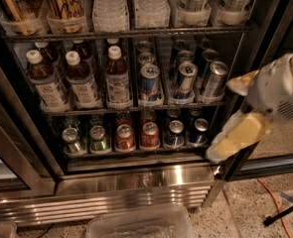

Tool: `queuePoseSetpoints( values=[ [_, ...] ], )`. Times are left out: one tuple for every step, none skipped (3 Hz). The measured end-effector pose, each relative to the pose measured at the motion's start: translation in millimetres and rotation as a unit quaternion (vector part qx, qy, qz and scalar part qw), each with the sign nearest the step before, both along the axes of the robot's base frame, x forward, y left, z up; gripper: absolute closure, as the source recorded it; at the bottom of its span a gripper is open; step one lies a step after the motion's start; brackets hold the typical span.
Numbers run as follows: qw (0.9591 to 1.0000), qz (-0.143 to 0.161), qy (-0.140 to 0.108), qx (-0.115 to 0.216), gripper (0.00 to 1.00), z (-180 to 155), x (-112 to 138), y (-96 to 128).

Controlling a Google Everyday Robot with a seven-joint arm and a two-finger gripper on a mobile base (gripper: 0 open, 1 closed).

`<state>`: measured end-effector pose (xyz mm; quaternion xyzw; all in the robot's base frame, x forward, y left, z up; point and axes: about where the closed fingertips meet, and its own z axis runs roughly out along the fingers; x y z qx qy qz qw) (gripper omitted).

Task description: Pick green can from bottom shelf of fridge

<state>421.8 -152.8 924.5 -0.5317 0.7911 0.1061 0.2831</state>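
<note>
The fridge (136, 182) stands open with dark wire racks and a shiny steel base. On the bottom shelf (131, 151) stand short cans: two green cans at the left, one (70, 142) at the far left and one (99, 139) beside it, then two red cans (125, 137), then two dark blue cans (176, 133). My gripper (235, 138), white arm with yellowish fingers, hangs at the right of the fridge opening, in front of the black door frame, level with the bottom shelf and well to the right of the green cans. It holds nothing.
The rack above holds bottles (81, 81) at the left and tall blue-silver cans (150, 83) at the right. A clear plastic bin (141, 224) sits on the floor below. An orange cable (272, 197) and a black stand leg (285, 214) lie on the speckled floor at the right.
</note>
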Motion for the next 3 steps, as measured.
queuePoseSetpoints(
  values=[
    [0.9974,-0.011,-0.016,0.069,0.00,-32,-20,34],
    [0.9914,-0.019,-0.028,0.127,0.00,-66,-33,81],
    [0.9858,-0.033,-0.048,0.158,0.00,-61,-24,104]
  ],
)
